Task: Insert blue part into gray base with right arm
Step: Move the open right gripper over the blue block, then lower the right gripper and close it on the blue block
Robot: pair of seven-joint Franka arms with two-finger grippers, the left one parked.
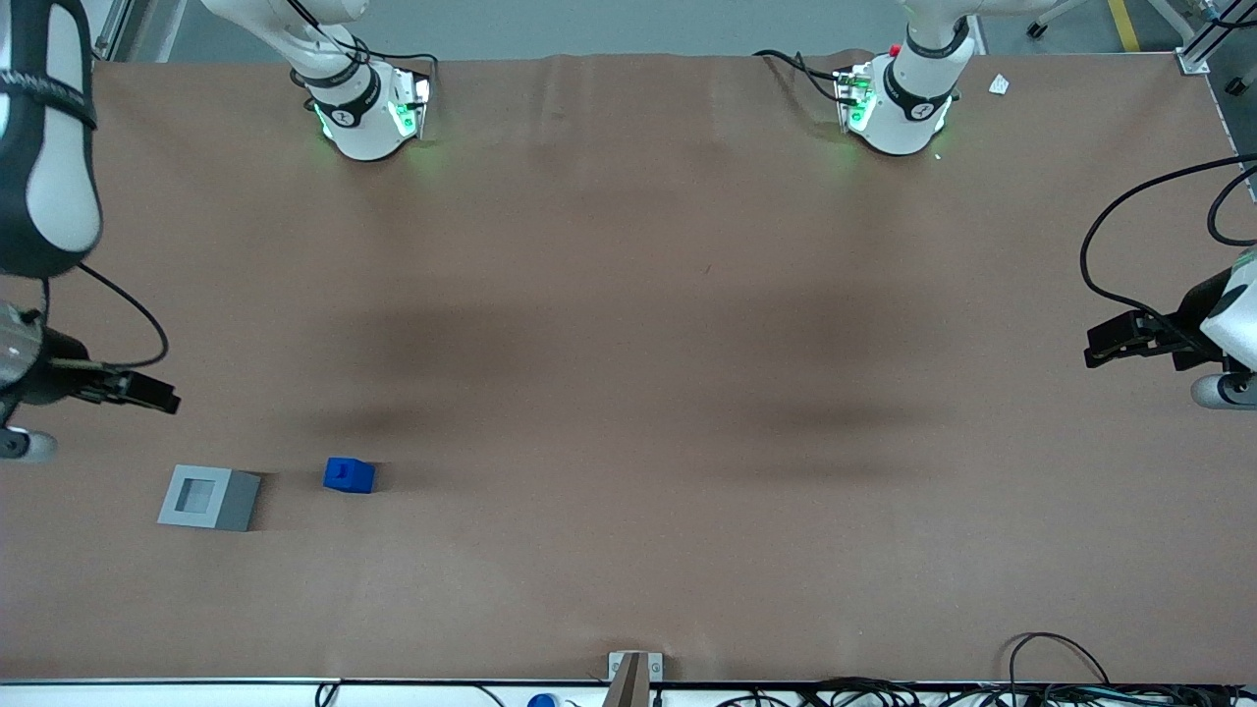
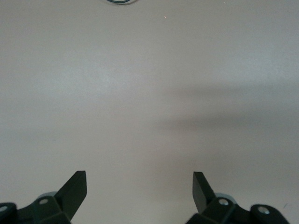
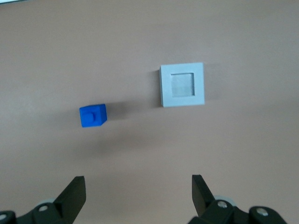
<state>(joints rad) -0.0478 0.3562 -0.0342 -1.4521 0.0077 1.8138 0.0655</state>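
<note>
Nearest you, a small metal bracket (image 1: 634,676) sits at the table (image 1: 628,550) edge, with loose black cables (image 1: 1061,678) lying along that edge toward the parked arm's end. The table is covered in a plain brown sheet with soft shadows across its middle. Toward the working arm's end you have the gray base (image 1: 209,497) standing flat, its square recess facing up. The blue part (image 1: 349,475) rests on the table beside it, apart from it, upright with its stub on top; it looks roughly cubic, with no clear long axis. The right arm (image 1: 44,137) holds the gripper (image 1: 147,391) above the table, farther from you than both pieces and touching neither. Its jaws are spread wide and hold nothing.
</note>
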